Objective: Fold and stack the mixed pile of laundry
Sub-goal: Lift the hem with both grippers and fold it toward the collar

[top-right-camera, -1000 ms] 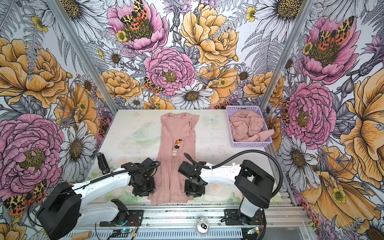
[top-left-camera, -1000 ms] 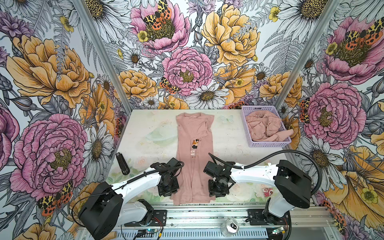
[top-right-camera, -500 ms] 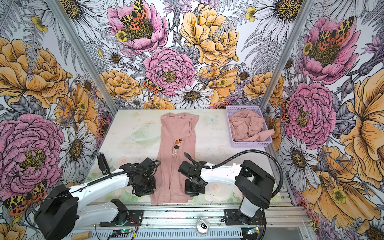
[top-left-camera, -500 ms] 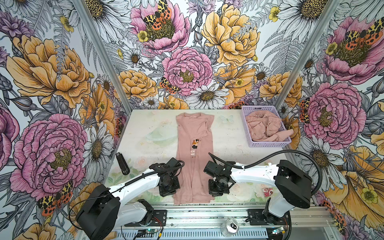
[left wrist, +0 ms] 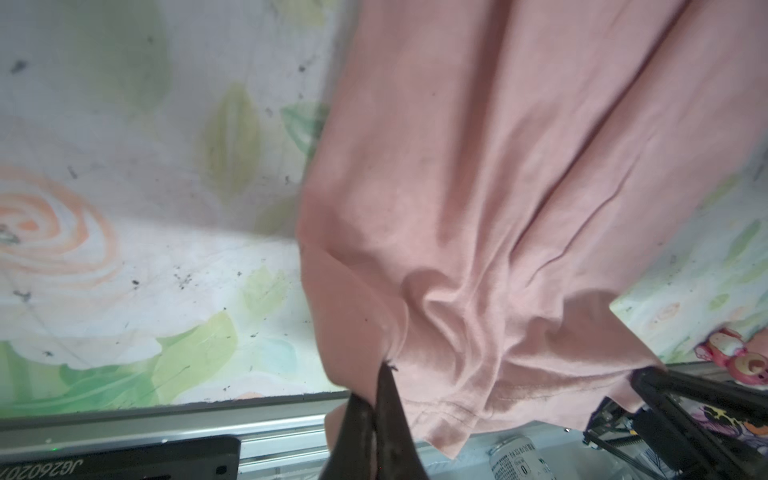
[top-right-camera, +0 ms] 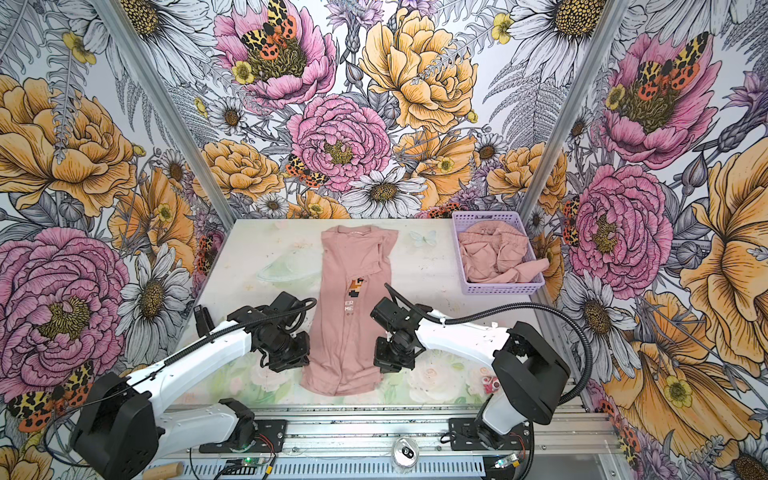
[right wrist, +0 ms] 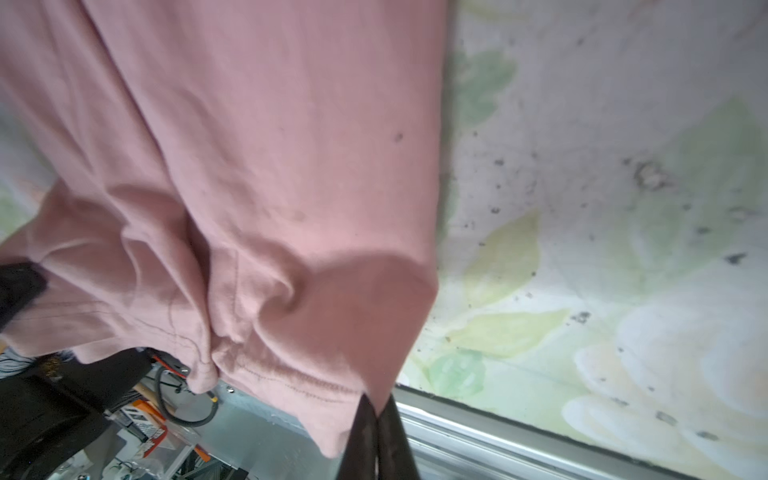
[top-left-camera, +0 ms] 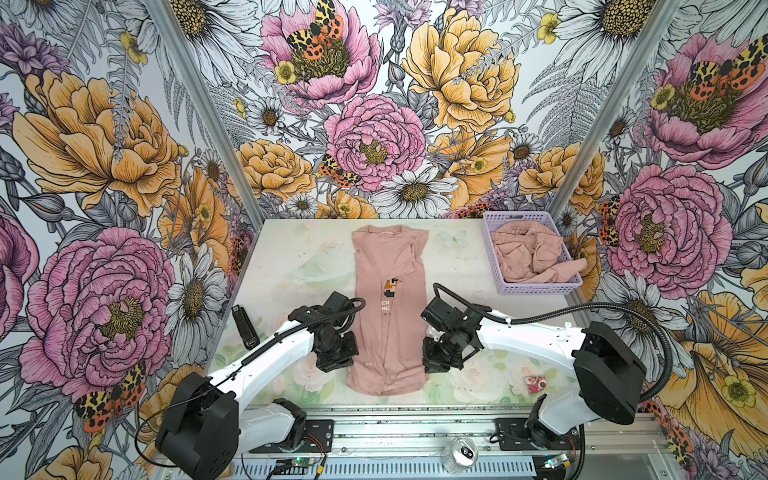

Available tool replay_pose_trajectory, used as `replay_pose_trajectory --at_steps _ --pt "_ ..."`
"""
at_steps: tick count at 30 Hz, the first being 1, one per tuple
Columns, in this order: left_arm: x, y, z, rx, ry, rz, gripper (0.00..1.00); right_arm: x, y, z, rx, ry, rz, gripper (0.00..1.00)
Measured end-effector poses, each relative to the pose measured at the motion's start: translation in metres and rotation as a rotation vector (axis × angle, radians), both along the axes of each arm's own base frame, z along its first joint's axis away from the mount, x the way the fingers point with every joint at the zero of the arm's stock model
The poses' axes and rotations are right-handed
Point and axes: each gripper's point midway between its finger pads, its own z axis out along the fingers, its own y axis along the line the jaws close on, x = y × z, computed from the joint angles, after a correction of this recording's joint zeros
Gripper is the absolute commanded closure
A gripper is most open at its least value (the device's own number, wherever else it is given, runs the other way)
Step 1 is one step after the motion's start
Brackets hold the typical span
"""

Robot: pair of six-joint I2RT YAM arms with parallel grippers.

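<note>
Both grippers are clamped shut on the near hem of the T-shirt, the left gripper at one corner and the right gripper at the other. The shirt lies lengthwise down the middle of the table, collar at the far end. Well clear of it you have a black object at the left edge, a small pink toy by the right arm, and the lavender basket of crumpled pink garments at the far right. A folded sleeve hides part of the print, and in both top views the wrists cover the fingertips.
</note>
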Motion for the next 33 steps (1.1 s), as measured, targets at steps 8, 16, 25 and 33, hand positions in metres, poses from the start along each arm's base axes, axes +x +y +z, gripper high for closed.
replay_pose_trajectory --at_steps 8,16,25,33 --pt "0.046 -0.009 0.027 -0.058 -0.025 -0.034 1.00 0.043 0.004 0.036 0.089 -0.041 -0.031 1.00" --pt "0.097 -0.013 0.038 -0.102 -0.023 -0.051 1.00 0.103 -0.003 0.051 0.114 -0.061 -0.062 1.00" --pt "0.167 -0.013 0.038 -0.131 -0.060 -0.056 1.00 0.181 -0.020 0.047 0.118 -0.105 -0.109 1.00" --pt "0.214 -0.014 0.020 -0.145 -0.053 -0.050 1.00 0.229 -0.023 0.032 0.120 -0.134 -0.108 1.00"
